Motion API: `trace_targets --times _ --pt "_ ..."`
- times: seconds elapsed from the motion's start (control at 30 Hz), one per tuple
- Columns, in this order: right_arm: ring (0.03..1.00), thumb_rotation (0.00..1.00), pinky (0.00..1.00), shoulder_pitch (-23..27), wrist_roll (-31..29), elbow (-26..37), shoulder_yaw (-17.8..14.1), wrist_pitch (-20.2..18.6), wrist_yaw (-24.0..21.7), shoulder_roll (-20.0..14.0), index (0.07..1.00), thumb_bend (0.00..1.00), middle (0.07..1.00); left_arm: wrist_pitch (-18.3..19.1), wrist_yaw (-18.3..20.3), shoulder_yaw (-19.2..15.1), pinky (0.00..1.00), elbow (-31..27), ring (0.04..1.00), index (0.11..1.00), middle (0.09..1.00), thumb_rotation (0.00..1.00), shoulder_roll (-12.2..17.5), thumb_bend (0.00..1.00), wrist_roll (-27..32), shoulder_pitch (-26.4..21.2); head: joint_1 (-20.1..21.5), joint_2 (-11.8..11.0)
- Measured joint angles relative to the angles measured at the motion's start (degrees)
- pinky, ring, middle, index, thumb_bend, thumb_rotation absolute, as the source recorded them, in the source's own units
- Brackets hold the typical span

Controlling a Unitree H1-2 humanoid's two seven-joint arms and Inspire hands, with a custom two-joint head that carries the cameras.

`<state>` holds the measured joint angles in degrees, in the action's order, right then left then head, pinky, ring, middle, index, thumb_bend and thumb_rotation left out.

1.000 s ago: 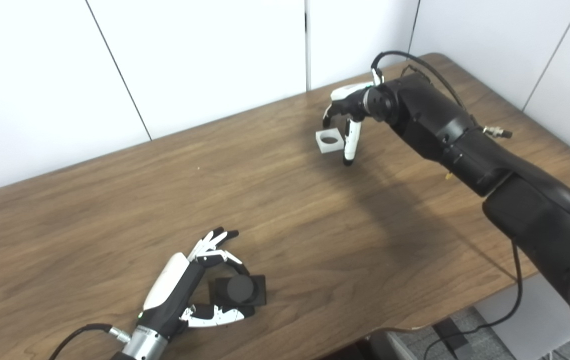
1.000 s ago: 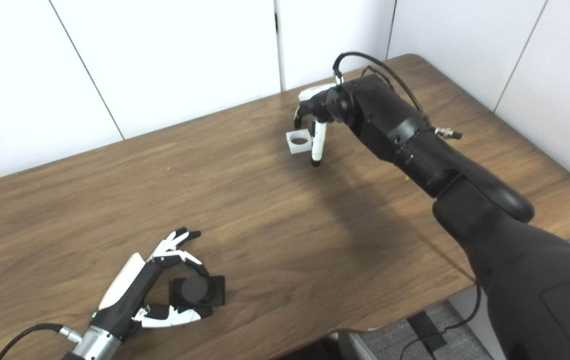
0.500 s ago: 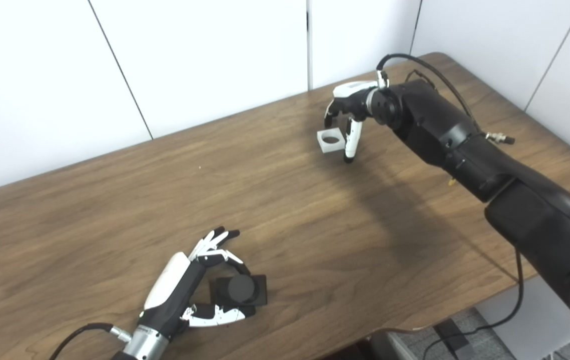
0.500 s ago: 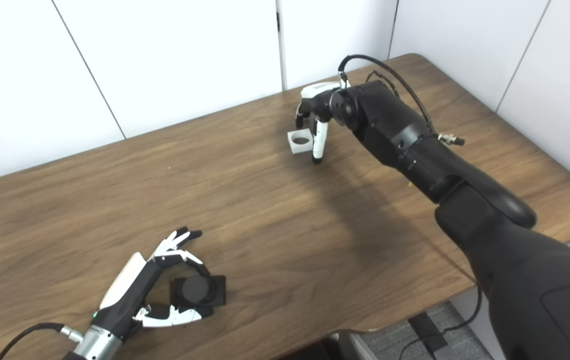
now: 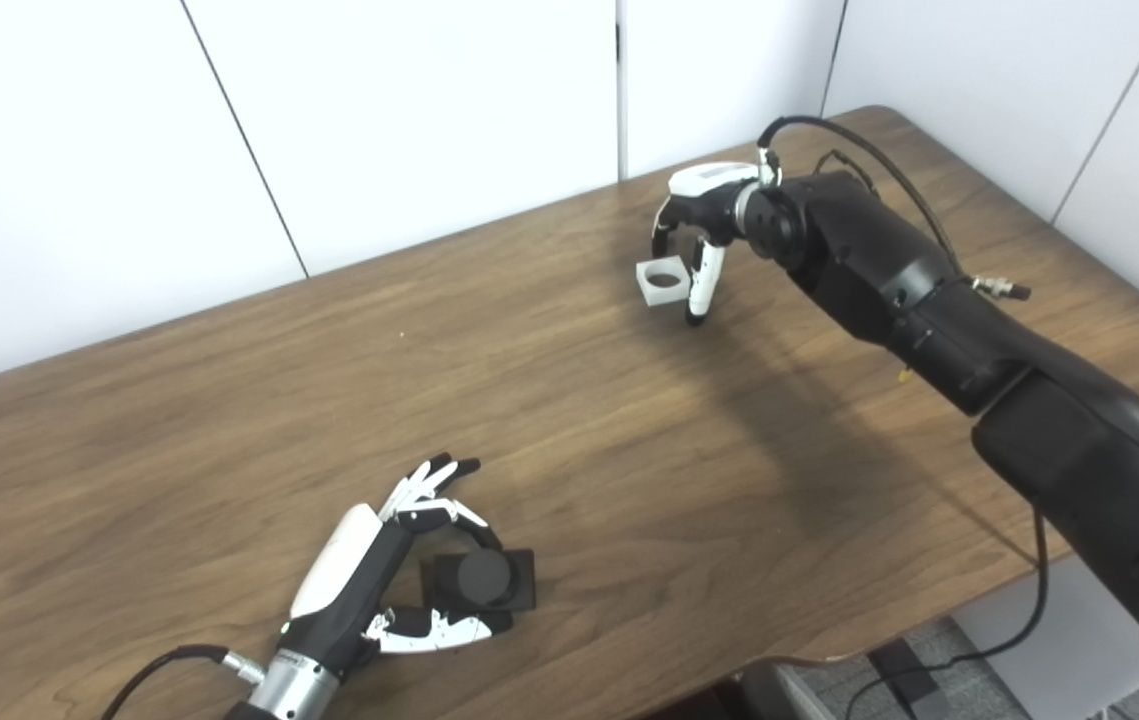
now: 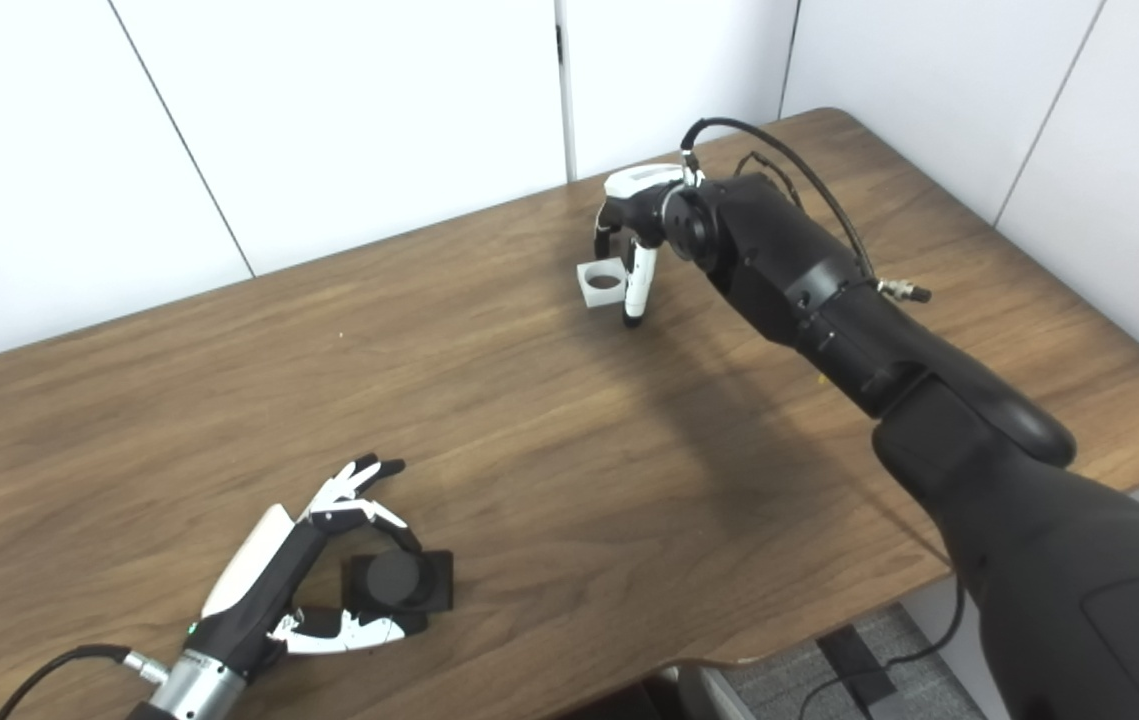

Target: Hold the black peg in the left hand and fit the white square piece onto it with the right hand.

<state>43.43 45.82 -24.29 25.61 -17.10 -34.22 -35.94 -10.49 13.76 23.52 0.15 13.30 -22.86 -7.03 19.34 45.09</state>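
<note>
Your left hand (image 5: pixel 369 585) is resting on the wooden table (image 5: pixel 629 440), its fingers and thumb curling loosely around the black peg (image 5: pixel 482 580); whether they are pressing on it cannot be told. The peg is sitting just in front of that palm, on the table. Well away, your right hand (image 5: pixel 697 215) is reaching down with fingers spread on either side of the white square piece (image 5: pixel 660 281), not yet gripping it. No writing is readable anywhere.

Wooden table (image 5: pixel 229 400) against white panelled walls (image 5: pixel 409 110); grey floor (image 5: pixel 939 660) beyond its front edge.
</note>
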Motion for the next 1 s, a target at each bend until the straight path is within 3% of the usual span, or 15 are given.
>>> trace_targets --times 0.2,0.37,0.6,0.77,0.8,0.83,0.9,1.0 --pt "0.893 0.2 0.78 -0.2 0.5 0.1 0.3 -0.2 0.6 0.4 0.733 0.83 0.909 0.1 0.0 0.0 1.0 0.0 1.0 0.487 0.941 0.07 0.0 0.52 0.0 0.0 -0.2 0.1" --pt "0.844 0.19 0.73 -0.8 0.8 0.5 0.3 -0.3 1.5 0.5 0.729 0.85 0.844 0.2 0.0 0.0 1.0 0.0 1.0 0.487 0.94 0.07 0.0 0.52 0.0 0.0 -0.4 0.2" --pt "0.88 0.18 0.79 -1.1 0.8 0.5 0.3 -0.8 2.3 0.7 0.738 0.85 0.86 0.3 0.0 0.0 1.0 0.0 1.0 0.488 0.941 0.07 0.0 0.52 0.0 -0.1 -0.4 0.3" --pt "0.864 0.17 0.78 -1.6 0.6 0.5 0.2 -0.6 4.2 0.8 0.658 0.82 0.844 0.3 0.0 0.1 1.0 0.0 1.0 0.488 0.942 0.07 0.0 0.52 0.0 -0.1 -0.4 0.3" --pt "0.852 0.15 0.76 -1.8 0.6 0.5 0.0 -0.2 5.1 0.8 0.63 0.81 0.833 0.3 0.0 0.1 1.0 0.0 1.0 0.488 0.942 0.07 0.0 0.52 0.0 -0.1 -0.4 0.3" --pt "0.845 0.15 0.76 -2.1 0.4 0.5 -0.2 0.1 6.0 0.8 0.563 0.67 0.828 0.3 0.1 0.1 1.0 0.0 1.0 0.488 0.942 0.07 0.0 0.52 0.0 -0.1 -0.4 0.3" --pt "0.833 0.14 0.76 -2.7 -0.1 0.6 -0.8 0.5 7.6 0.9 0.506 0.55 0.816 0.3 0.1 0.1 1.0 0.0 1.0 0.488 0.943 0.07 0.0 0.52 0.0 -0.1 -0.6 0.3" --pt "0.825 0.14 0.75 -3.7 -0.9 0.9 -1.4 2.4 10.1 0.9 0.491 0.53 0.804 0.4 0.1 0.0 1.0 0.0 1.0 0.488 0.943 0.07 0.0 0.52 0.0 -0.1 -0.6 0.3"
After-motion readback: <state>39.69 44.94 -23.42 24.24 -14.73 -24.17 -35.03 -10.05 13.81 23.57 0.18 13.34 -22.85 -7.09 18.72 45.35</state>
